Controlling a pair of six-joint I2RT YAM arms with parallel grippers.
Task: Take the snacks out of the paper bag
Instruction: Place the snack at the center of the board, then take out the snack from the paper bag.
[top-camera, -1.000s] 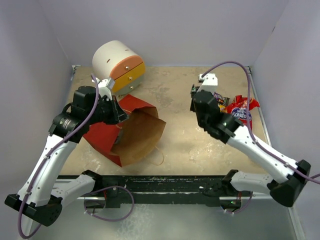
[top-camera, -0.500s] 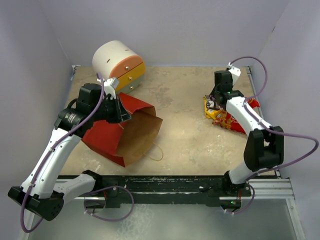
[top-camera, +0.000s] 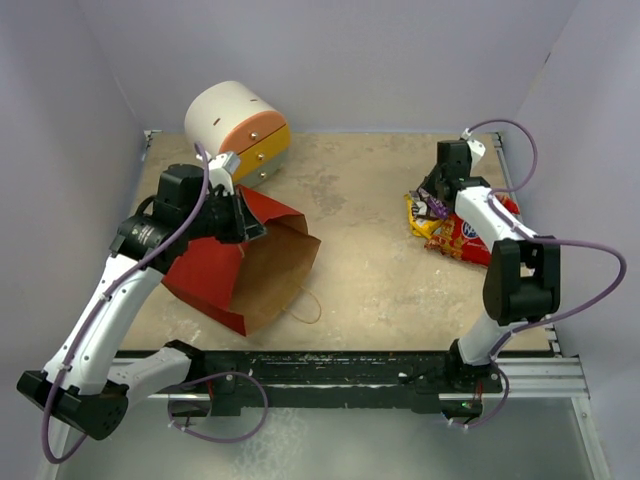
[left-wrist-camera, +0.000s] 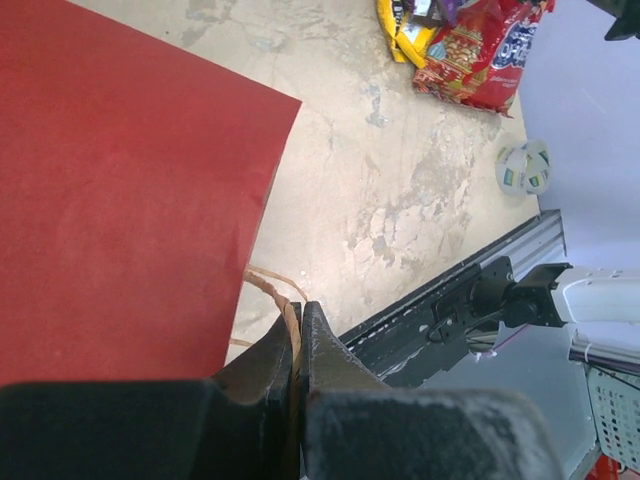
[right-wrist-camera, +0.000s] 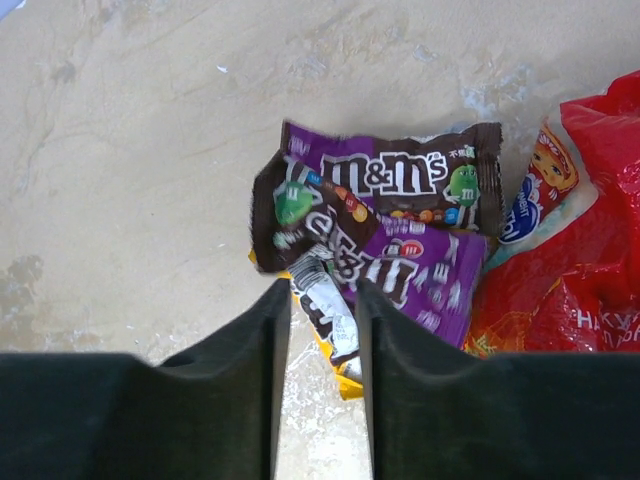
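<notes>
The paper bag (top-camera: 205, 272) lies tipped on the left, red outside, with its brown mouth (top-camera: 278, 272) facing right. My left gripper (top-camera: 240, 215) is shut on the bag's twisted brown handle (left-wrist-camera: 268, 290), which is pinched between the jaws (left-wrist-camera: 298, 310). The snacks (top-camera: 455, 228) lie in a pile at the far right: two purple-brown M&M's packets (right-wrist-camera: 400, 175), a big red bag (right-wrist-camera: 590, 270), a yellow packet (right-wrist-camera: 345, 378) and a small black-and-white packet (right-wrist-camera: 325, 305). My right gripper (right-wrist-camera: 322, 300) hovers open just above the pile. The black-and-white packet shows in the gap between its fingers.
A white cylindrical drawer unit (top-camera: 235, 125) with orange and yellow drawers stands at the back left, close behind the bag. A small tape roll (left-wrist-camera: 524, 168) lies near the front right. Walls close in three sides. A black rail (top-camera: 330, 365) runs along the front edge.
My right arm has moved a little further right and down, over the snack pile. A yellow packet now lies in the pile. My left gripper still holds the handle, the bag shifted slightly.
</notes>
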